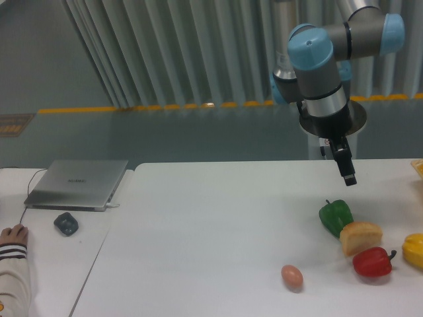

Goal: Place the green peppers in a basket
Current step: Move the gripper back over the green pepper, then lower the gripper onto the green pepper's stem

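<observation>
The black two-finger gripper (348, 177) hangs above the glossy dark-green bell pepper (336, 216), holding nothing; whether its fingers are parted cannot be told. The pepper lies on the white table (211, 231) at the right, touching a tan bread roll (361, 236).

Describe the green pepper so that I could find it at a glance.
Look at the right side of the white table, just below the gripper, where a few foods lie in a cluster. The green pepper is the upper-left one, touching the bread roll. It is the only dark green piece; the other peppers are red and yellow.
</observation>
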Controlling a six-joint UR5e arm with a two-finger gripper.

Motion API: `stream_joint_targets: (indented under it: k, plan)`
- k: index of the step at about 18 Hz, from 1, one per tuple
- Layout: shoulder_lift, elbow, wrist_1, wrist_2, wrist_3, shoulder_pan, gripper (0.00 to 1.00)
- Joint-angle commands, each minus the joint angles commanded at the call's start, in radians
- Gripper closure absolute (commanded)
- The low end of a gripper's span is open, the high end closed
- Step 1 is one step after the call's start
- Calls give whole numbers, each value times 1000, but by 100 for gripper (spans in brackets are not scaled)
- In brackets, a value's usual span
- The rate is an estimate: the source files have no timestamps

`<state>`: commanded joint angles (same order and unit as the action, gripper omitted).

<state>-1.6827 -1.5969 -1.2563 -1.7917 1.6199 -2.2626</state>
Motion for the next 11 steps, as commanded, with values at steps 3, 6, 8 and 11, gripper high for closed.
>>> stream_joint_targets:
  k: [3,6,8,11]
  plan:
    - [-6,-5,-2,6,8,0,0]
    - [-6,-12,0,23,8,0,0]
    - [-6,-18,0,25,9,0,0]
    - [-6,-28,2,57,2,0,0]
